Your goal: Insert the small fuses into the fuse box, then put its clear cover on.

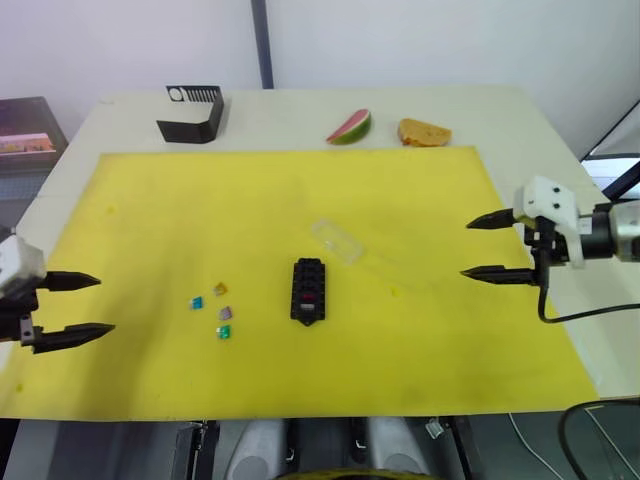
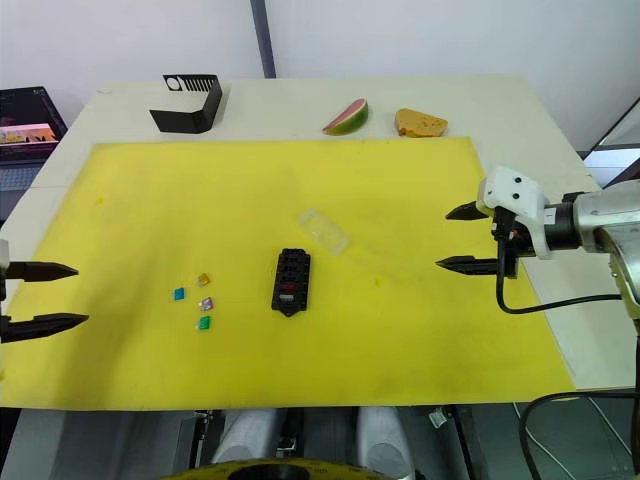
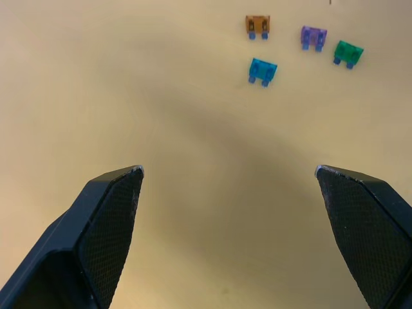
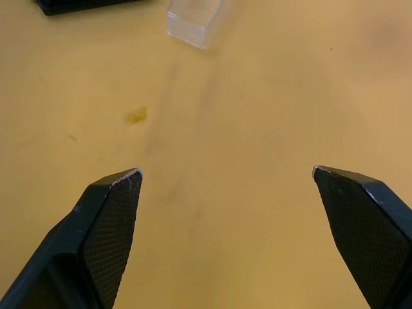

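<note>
Yellow mat (image 1: 420, 200) is carrying the fuse box, cover and fuses. Fuse box (image 1: 308, 291) is lying at centre, cover (image 1: 337, 241) just beside at 1 o'clock, fuses (image 1: 221, 310) loose at 9 o'clock. Left gripper (image 1: 78, 305) and right gripper (image 1: 494, 247) are hovering spread, empty. Advise: left descending squarely, pinching one fuse only

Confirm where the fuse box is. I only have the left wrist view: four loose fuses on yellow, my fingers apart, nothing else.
Observer: The fuse box lies mid-mat, on the robot's right of the small fuses.
Operator: Any fuse in it already?
Observer: One slot shows something red; the rest look dark.
Operator: Cover?
Observer: The clear cover lies on the yellow mat just beyond the box, toward the right arm, off the box.
Operator: Right arm busy?
Observer: No. The right gripper hangs over the mat's right edge, fingers apart, holding nothing.
</note>
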### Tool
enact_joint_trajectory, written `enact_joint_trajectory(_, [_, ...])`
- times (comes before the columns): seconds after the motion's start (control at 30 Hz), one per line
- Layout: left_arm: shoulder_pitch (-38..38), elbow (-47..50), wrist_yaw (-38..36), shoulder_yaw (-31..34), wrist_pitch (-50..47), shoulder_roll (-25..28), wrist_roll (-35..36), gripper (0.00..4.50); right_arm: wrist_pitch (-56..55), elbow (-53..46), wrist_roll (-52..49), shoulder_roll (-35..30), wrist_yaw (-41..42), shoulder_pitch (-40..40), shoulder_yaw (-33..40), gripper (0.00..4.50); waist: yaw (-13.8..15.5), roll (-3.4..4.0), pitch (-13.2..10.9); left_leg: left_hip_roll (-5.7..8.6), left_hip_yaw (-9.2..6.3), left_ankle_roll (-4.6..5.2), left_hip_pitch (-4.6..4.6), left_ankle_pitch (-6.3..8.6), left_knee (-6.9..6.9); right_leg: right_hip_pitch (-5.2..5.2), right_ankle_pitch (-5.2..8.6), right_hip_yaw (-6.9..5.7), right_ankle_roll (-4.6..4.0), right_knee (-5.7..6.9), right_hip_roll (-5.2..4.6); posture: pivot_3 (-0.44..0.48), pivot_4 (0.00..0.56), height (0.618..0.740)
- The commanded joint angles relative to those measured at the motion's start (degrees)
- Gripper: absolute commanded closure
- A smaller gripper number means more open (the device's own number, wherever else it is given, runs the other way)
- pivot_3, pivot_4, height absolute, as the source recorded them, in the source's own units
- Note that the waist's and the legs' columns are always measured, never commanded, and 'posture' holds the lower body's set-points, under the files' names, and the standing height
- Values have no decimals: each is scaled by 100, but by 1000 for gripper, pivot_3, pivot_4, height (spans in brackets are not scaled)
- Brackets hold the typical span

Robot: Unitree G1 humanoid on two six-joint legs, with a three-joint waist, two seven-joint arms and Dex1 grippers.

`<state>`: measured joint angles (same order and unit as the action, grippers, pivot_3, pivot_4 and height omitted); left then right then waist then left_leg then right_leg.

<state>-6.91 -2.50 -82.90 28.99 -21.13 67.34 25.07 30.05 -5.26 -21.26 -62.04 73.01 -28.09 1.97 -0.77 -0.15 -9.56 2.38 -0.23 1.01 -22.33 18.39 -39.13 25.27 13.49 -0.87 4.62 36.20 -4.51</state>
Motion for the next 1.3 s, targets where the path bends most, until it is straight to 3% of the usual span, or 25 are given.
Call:
enact_joint_trajectory(0.03, [666, -12, -83, -543, -986, -69, 628, 0, 496, -579, -462, 453, -243, -568, -72, 20, -2, 0, 0, 0, -1, -2, 0, -1, 0, 3, -1, 0, 1, 5, 0, 0, 150, 740])
enact_joint_trajectory(0.3, [2633, -1129, -793, -2513, -2070, -399, 521, 0, 1308, -1573, -1020, 1776, -696, -1544, -890, 20, 35, -6, 1, 2, -1, -9, -11, -6, -6, 11, -2, -3, 3, 11, 6, 0, 150, 740])
enact_joint_trajectory(0.4, [3322, -1725, -936, -3101, -2171, -770, 280, 0, 1417, -1776, -1091, 1953, -832, -1520, -981, 20, 71, -14, 4, 8, -1, -6, -14, -6, -20, 6, -2, -6, 4, 13, 6, 0, 150, 740])
enact_joint_trajectory(0.57, [3708, -2352, -959, -3609, -2064, -1133, 75, 0, 1533, -2051, -1182, 1944, -986, -1365, -969, 20, 50, -16, 5, 10, 3, -17, -13, -12, -27, 6, -2, -6, 5, 16, 7, 0, 150, 740])
enact_joint_trajectory(0.8, [3552, -2394, -959, -3758, -2270, -1414, 150, 0, 1685, -2358, -1271, 1878, -1181, -1171, -958, 20, 41, -16, 7, 9, 1, 6, -8, -1, -29, 3, -2, -6, 6, 28, 5, 0, 150, 740])
enact_joint_trajectory(1.3, [2586, -1381, -959, -3448, -2869, -926, 775, 0, 1691, -2360, -1242, 1983, -1387, -1158, -1169, 20, -21, -15, 8, 9, 10, 1, -9, -2, -34, 4, -1, -1, 5, 13, -1, 0, 150, 740])
